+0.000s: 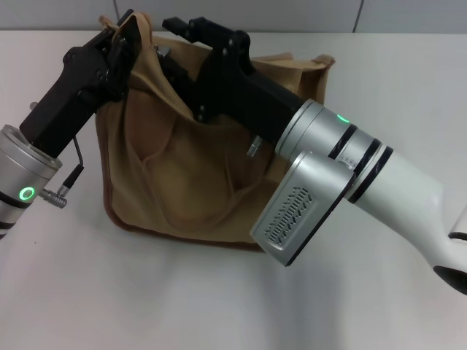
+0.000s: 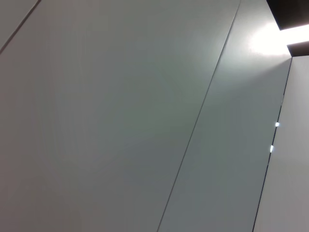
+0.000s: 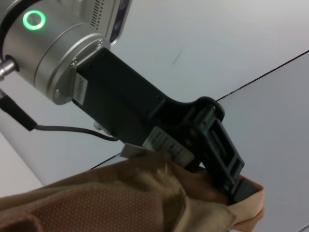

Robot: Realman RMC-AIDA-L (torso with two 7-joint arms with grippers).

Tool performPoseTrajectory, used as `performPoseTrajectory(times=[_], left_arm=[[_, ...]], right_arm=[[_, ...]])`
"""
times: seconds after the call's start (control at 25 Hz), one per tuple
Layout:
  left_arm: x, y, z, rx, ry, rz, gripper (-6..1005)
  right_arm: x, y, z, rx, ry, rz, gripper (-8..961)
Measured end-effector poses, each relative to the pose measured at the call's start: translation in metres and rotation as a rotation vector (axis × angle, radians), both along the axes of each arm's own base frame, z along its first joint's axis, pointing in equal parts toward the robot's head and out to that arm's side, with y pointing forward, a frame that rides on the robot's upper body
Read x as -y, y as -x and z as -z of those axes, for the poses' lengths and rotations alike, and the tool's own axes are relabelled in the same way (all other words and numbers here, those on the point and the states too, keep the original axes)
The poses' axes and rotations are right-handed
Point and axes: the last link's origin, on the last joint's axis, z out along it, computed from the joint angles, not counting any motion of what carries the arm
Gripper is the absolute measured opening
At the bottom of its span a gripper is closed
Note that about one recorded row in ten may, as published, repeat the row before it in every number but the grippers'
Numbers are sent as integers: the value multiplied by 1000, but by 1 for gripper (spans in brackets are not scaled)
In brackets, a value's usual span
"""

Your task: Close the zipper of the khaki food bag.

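Observation:
The khaki food bag [image 1: 190,175] stands on the white table [image 1: 87,292], its top pulled up at the far left corner. My left gripper [image 1: 120,40] is at that corner and is shut on the bag's fabric. The right wrist view shows that grip, with the left gripper [image 3: 236,186] clamped on a khaki fold of the bag [image 3: 145,203]. My right gripper [image 1: 197,33] reaches over the bag's top from the right, and its black body covers the top panel. The zipper line is hidden under it. I cannot tell whether a small silver piece [image 1: 162,52] beside it is the pull tab.
The left wrist view shows pale wall panels [image 2: 120,121]. A grey wall [image 1: 292,14] runs behind the table's far edge. The right arm's silver and white forearm [image 1: 343,175] crosses the bag's right side.

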Motion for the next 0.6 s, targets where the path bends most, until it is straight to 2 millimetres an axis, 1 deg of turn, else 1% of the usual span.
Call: performPoseTrajectory(times=[0.24,0.6], left_arm=[[0,-1,0,1,-1,3,34],[0,0,-1,3,-3,2,35]], right_arm=[[0,-2,1,10,1,1,345],[1,-3,1,12,-1,0,162]])
